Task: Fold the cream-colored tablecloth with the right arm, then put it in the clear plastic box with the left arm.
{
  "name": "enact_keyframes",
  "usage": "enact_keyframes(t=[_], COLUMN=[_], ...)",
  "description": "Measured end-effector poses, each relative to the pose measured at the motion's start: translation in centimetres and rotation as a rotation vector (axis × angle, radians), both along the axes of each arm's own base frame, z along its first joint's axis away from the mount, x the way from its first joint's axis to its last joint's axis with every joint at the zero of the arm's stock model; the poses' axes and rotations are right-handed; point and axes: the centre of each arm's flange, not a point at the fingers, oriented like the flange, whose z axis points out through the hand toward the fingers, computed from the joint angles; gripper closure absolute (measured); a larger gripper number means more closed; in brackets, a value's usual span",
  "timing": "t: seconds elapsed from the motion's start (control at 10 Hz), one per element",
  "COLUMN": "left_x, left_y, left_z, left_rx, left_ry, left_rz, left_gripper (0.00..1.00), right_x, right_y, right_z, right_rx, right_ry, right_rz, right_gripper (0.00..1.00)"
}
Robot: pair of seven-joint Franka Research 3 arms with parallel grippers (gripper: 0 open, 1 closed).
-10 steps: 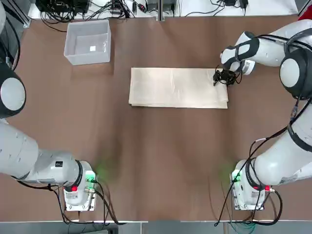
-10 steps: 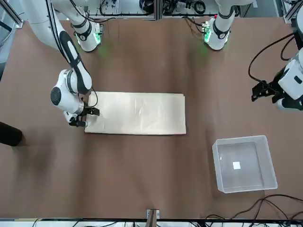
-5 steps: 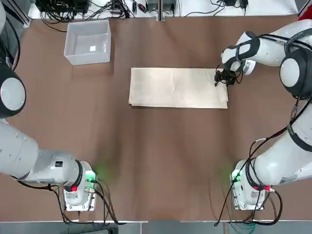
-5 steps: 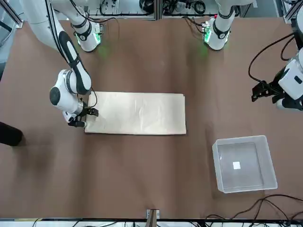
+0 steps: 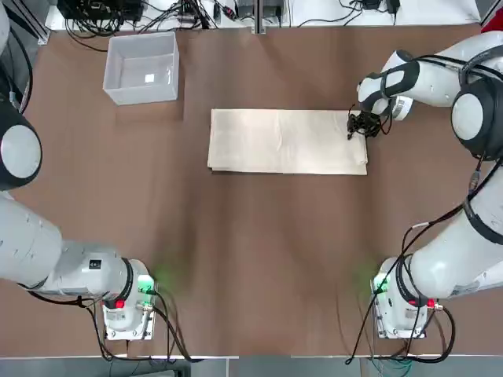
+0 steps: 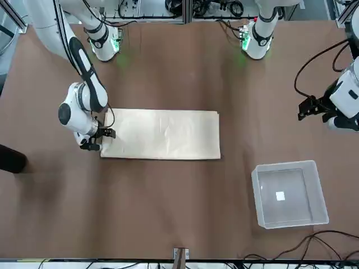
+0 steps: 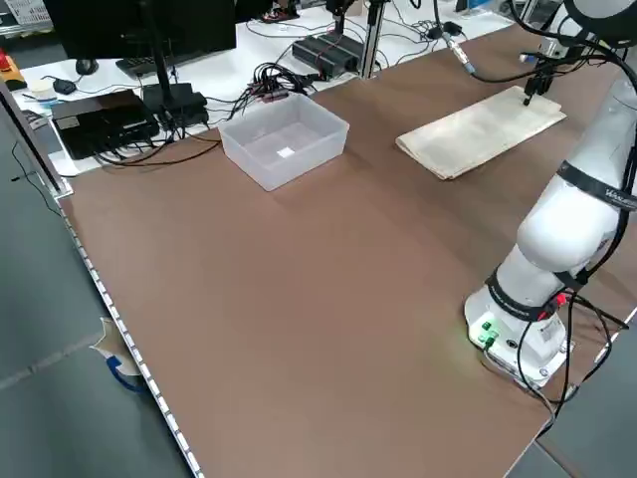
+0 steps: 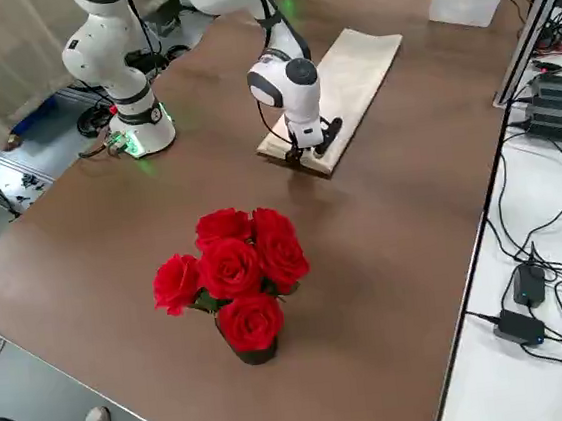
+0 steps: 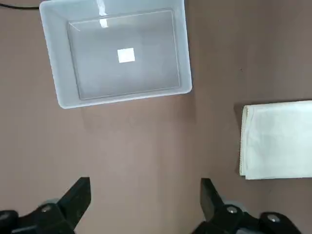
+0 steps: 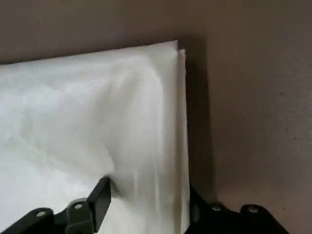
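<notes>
We find the cream-colored tablecloth (image 5: 287, 141) lying flat as a long folded rectangle on the brown table (image 5: 251, 259), layered edges showing along its near long side and at both short ends. Bare tabletop lies open on every side of the tablecloth, widest between it and the two arm bases.

The right gripper (image 5: 362, 125) sits low at the tablecloth's short end farthest from the clear plastic box (image 5: 142, 67), at that end's far corner. In the right wrist view one finger rests on top of the fabric and the other stands just past the edge, so the jaws straddle the layered edge; whether they pinch the cloth we cannot tell.

The clear plastic box stands upright, well apart from the tablecloth's other short end, toward the far-left corner of the table beside the cables. It holds only a small white label (image 9: 126, 55) on its floor.

The left gripper (image 6: 314, 107) hangs parked above the table near the box, fingers spread wide, nothing between them.

A pot of red roses (image 8: 232, 279) stands well beyond the gripped end of the tablecloth.
</notes>
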Motion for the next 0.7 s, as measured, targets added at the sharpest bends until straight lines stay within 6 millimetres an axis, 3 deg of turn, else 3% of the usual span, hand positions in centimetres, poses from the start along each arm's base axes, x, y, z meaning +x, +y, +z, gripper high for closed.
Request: enact_keyframes(t=[0.4, 0.7], left_x=[0.03, 0.07], left_y=[0.06, 0.1], left_z=[0.02, 0.06], left_rx=[0.0, 0.0], left_ry=[-0.002, -0.006], left_rz=[0.001, 0.002], left_gripper=[0.01, 0.01], right_x=[0.26, 0.26], right_y=[0.53, 0.53], right_z=[0.43, 0.44], right_rx=[0.006, 0.006], right_ry=[-0.01, -0.011], right_rz=[0.005, 0.006], right_gripper=[0.61, 0.61])
